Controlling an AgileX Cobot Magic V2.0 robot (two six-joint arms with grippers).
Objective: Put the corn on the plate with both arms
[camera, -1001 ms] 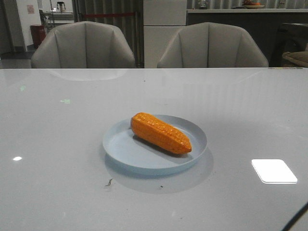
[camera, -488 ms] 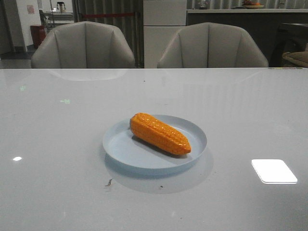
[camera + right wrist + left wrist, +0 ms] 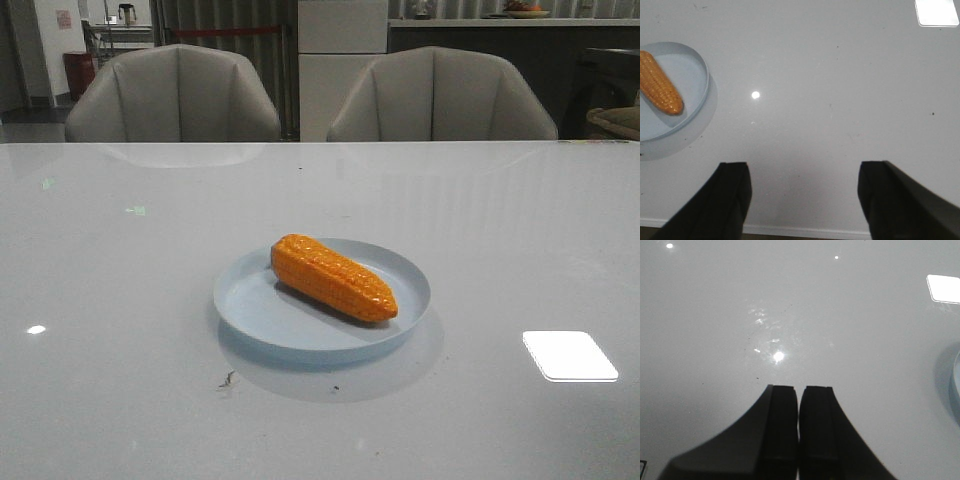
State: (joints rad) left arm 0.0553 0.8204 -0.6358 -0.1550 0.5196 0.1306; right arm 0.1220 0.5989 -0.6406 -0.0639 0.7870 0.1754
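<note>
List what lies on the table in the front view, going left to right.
Small dark speck → plate with the corn lying on it → bright rectangular light reflection.

**Open tabletop all round the plate**

The table point(image 3: 120, 300) lies bare on every side of the plate point(image 3: 250, 310), from 12 o'clock round to 12 again. Only the corn point(image 3: 333, 277) occupies the plate, lying from 10 to 4 o'clock. Two chairs point(image 3: 175, 95) stand beyond the far edge at 12.
</note>
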